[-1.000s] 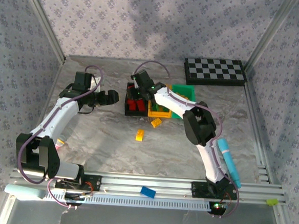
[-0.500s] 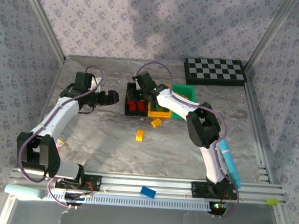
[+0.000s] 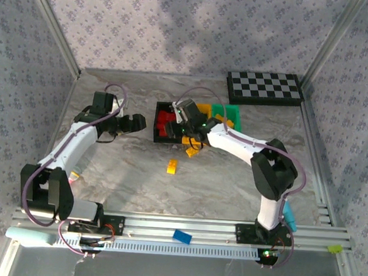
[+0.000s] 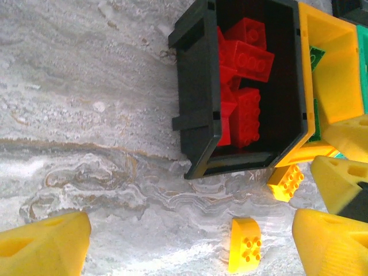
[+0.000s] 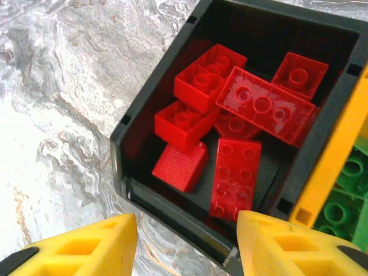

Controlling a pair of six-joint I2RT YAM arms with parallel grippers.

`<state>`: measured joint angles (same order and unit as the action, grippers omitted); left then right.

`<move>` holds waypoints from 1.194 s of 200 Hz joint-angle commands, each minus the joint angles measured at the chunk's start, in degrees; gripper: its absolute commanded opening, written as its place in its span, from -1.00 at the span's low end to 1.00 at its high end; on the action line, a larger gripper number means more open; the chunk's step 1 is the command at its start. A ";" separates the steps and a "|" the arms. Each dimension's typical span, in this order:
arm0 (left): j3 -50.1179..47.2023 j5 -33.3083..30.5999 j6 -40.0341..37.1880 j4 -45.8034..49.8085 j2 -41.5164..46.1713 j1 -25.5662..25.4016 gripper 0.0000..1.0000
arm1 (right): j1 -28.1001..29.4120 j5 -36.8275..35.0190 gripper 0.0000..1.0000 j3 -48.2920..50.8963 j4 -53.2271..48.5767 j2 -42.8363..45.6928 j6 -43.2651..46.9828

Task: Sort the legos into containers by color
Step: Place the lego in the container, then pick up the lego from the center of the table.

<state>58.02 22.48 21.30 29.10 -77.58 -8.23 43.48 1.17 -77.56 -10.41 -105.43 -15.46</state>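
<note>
Top external: right gripper (image 3: 190,136) hangs over the near edge of three joined bins, jaws part open, nothing held. The row is black plastic bin (image 3: 157,126), yellow-orange plastic bin (image 3: 203,108), green plastic bin (image 3: 233,116). Left gripper (image 3: 136,123) is left of the black one, apart from it, jaws wide, empty. Red studded bricks (image 5: 236,121) are piled in the black bin. Green studded bricks (image 5: 345,198) lie just past the yellow-orange wall. Two loose yellow studded bricks (image 4: 286,182) sit on the marbled desk (image 3: 125,165), one just beside the right gripper. Black-and-white checkerboard (image 3: 263,88) is at the far right. Small blue brick (image 3: 181,236) is on the front rail.
</note>
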 commanded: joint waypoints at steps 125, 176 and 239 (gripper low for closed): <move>-18.00 -6.36 13.17 -19.08 14.75 -6.94 0.84 | 0.64 -9.17 0.01 14.91 8.14 7.50 6.56; -18.01 -9.52 14.21 -17.90 14.60 -7.19 0.88 | 0.72 -9.53 0.01 15.21 8.47 7.46 6.63; -19.60 -17.54 15.94 -20.05 11.35 -16.69 0.86 | 0.86 -8.92 0.01 17.34 6.31 10.32 4.10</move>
<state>39.86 8.49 35.53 11.92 -64.77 -22.00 43.92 -7.14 -61.78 -2.76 -97.67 -9.80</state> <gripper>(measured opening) 0.935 0.508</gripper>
